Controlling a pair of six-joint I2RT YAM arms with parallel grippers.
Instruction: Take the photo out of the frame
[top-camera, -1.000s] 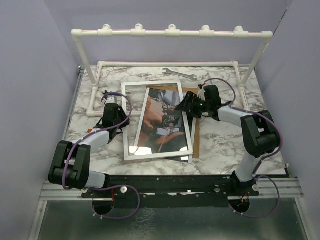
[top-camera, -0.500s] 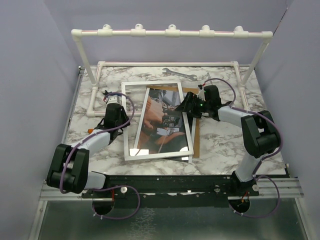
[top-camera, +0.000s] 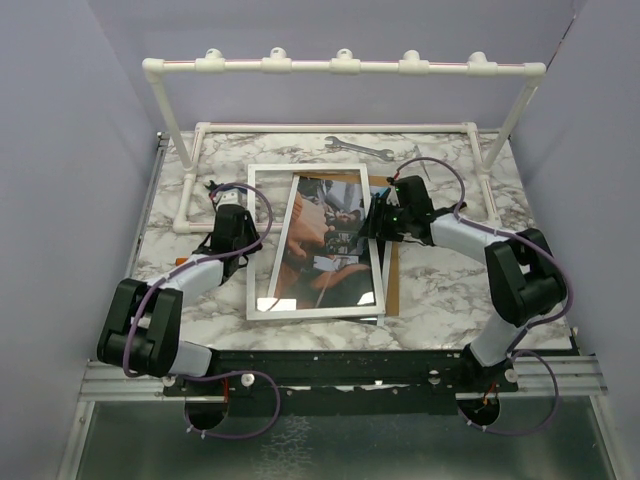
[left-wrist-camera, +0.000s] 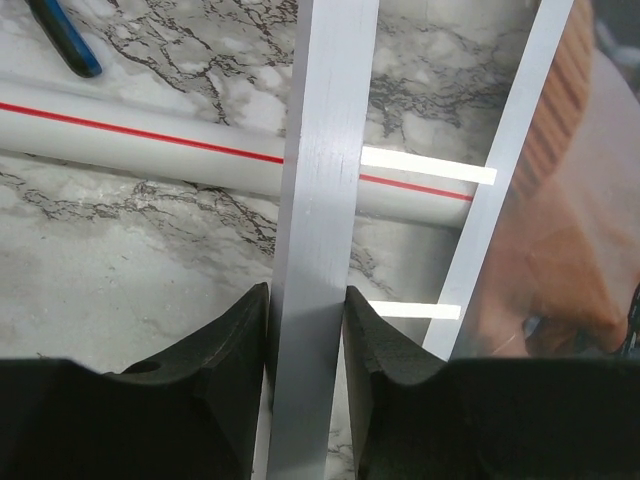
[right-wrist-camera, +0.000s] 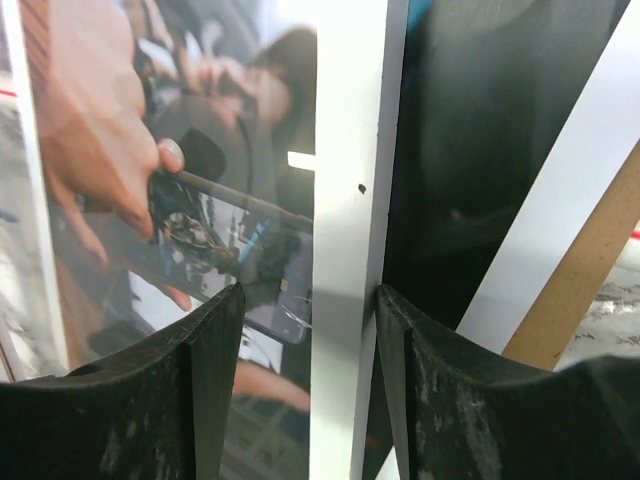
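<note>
The frame (top-camera: 255, 250), with its narrow white border, lies flat in the middle of the table. The photo (top-camera: 325, 235) lies tilted under its glass. The brown backing board (top-camera: 392, 280) sticks out under the frame's right side. My left gripper (top-camera: 243, 232) is shut on the frame's left border (left-wrist-camera: 320, 200), both pads touching it. My right gripper (top-camera: 372, 222) is open and straddles the frame's right border (right-wrist-camera: 350, 150). Its outer finger (right-wrist-camera: 440, 380) touches the border and its inner finger (right-wrist-camera: 190, 380) stands apart over the photo (right-wrist-camera: 180, 180).
A white pipe rack (top-camera: 340, 66) spans the back, with its base pipes on the table (left-wrist-camera: 130, 140). A wrench (top-camera: 358, 148) lies behind the frame. A blue-handled tool (left-wrist-camera: 60, 35) lies by the left pipe. The backing board's edge (right-wrist-camera: 585, 270) shows by the right gripper.
My left gripper stayed at the frame's left border. My right gripper shifted a little toward me along the right border. The frame turned a little and now lies squarer to the table.
</note>
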